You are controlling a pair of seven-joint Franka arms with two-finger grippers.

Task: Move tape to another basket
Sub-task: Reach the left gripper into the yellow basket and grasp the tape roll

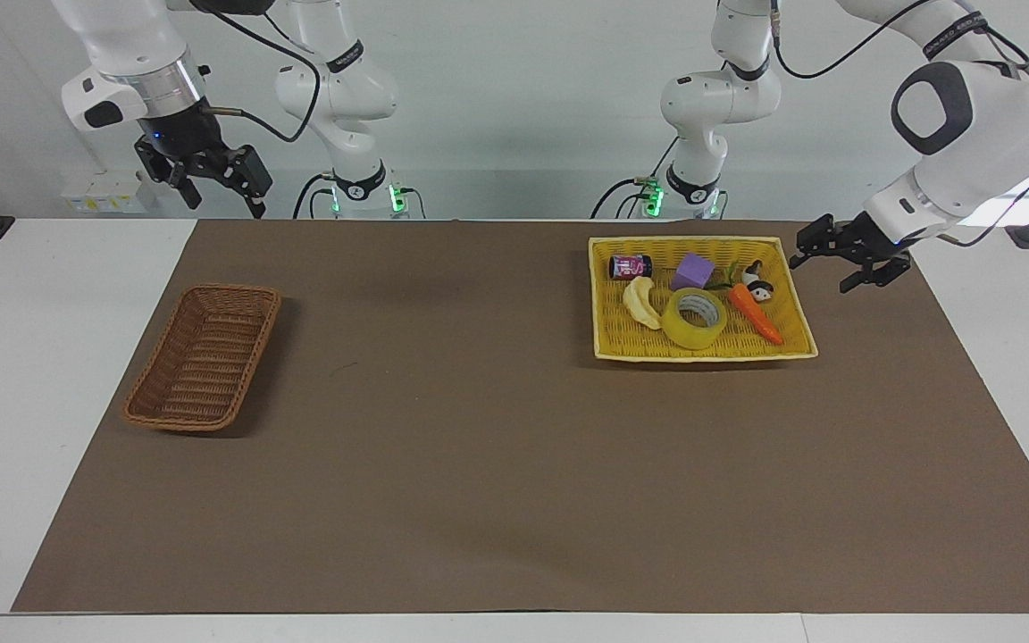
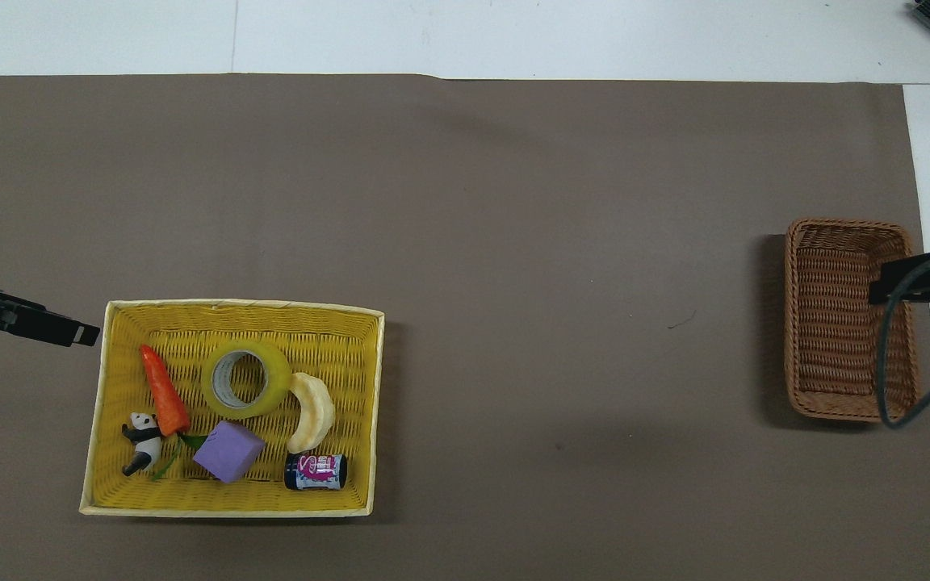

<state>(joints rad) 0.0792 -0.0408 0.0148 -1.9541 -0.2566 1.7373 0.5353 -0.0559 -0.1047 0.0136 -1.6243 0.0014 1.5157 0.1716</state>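
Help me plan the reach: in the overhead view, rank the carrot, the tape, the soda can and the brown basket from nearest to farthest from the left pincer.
From the left pincer:
1. Carrot, by the yellow basket's end under the pincer.
2. Tape, mid-basket.
3. Soda can, at the basket's corner nearest the robots.
4. Brown basket, at the right arm's end.

Tape (image 1: 694, 318) translucent yellow, grey core; basket (image 1: 203, 356) brown woven; yellow basket (image 1: 796, 295) woven; carrot (image 1: 756, 314) orange.

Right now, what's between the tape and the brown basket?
Beside the tape lies a banana, then the yellow basket's wall; bare brown mat reaches the brown basket, overhead view.
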